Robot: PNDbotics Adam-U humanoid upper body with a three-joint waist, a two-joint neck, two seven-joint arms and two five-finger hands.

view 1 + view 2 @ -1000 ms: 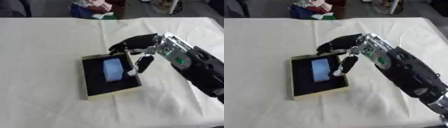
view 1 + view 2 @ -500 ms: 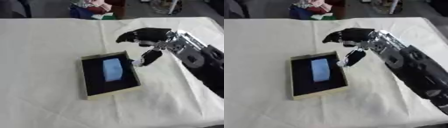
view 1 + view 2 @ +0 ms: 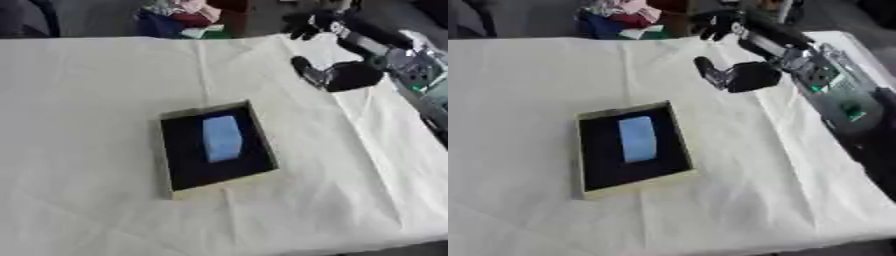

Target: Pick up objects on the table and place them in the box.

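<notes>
I see my right hand (image 3: 741,75), black with silver joints, raised over the far right part of the white cloth-covered table (image 3: 87,100), well apart from the box. Its fingers are spread and relaxed, holding nothing; the thumb (image 3: 308,71) points left, and the other fingers (image 3: 715,22) reach toward the far edge. The shallow rectangular box (image 3: 262,150), tan-rimmed with a black inside, sits near the middle of the table, slightly askew. Inside it lies the light blue rectangular block (image 3: 221,138), flat on the black floor, roughly centred along the box's length. I see a heap of coloured cloth (image 3: 179,17) beyond the table's far edge. My left hand shows in neither view.
</notes>
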